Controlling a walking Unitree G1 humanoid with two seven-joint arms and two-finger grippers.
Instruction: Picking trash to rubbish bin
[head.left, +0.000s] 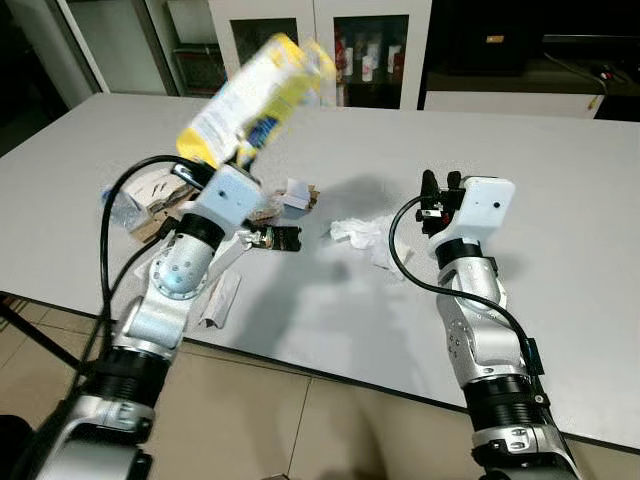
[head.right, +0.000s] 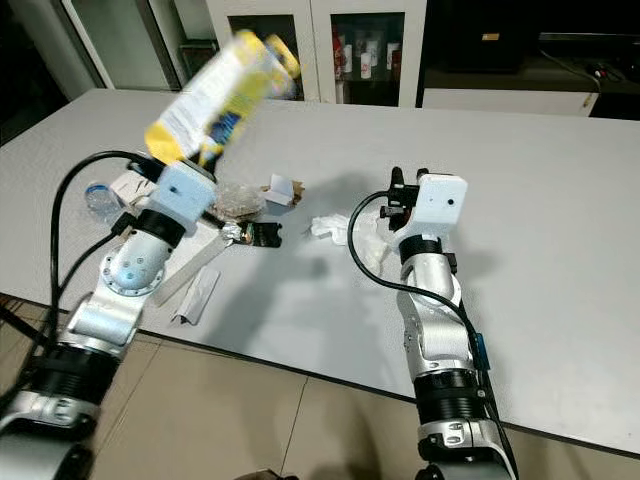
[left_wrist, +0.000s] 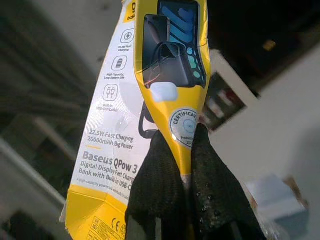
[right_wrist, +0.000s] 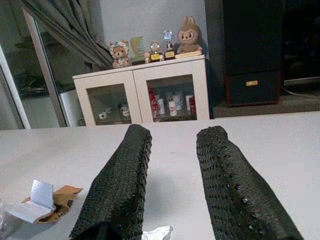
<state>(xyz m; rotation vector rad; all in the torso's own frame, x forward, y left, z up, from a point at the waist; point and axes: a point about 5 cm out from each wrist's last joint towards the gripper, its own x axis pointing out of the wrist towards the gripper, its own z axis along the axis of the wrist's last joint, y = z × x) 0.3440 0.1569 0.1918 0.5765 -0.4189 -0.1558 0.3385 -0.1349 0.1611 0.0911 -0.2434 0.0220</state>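
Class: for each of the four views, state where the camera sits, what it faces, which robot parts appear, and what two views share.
Left eye view: head, looking down at table; both arms.
Right eye view: same, offset.
Left wrist view: along left end effector, shut on yellow box.
Right wrist view: along open right end effector, facing cabinet.
Shared: eyes show crumpled tissue.

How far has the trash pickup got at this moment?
Early stage. Done: nothing can be confirmed as binned. In hand: the left gripper is shut on a yellow and white package, lifted above the table. Left: a crumpled tissue, paper scraps and a small torn box lie on the table. The right gripper is open, holding nothing.
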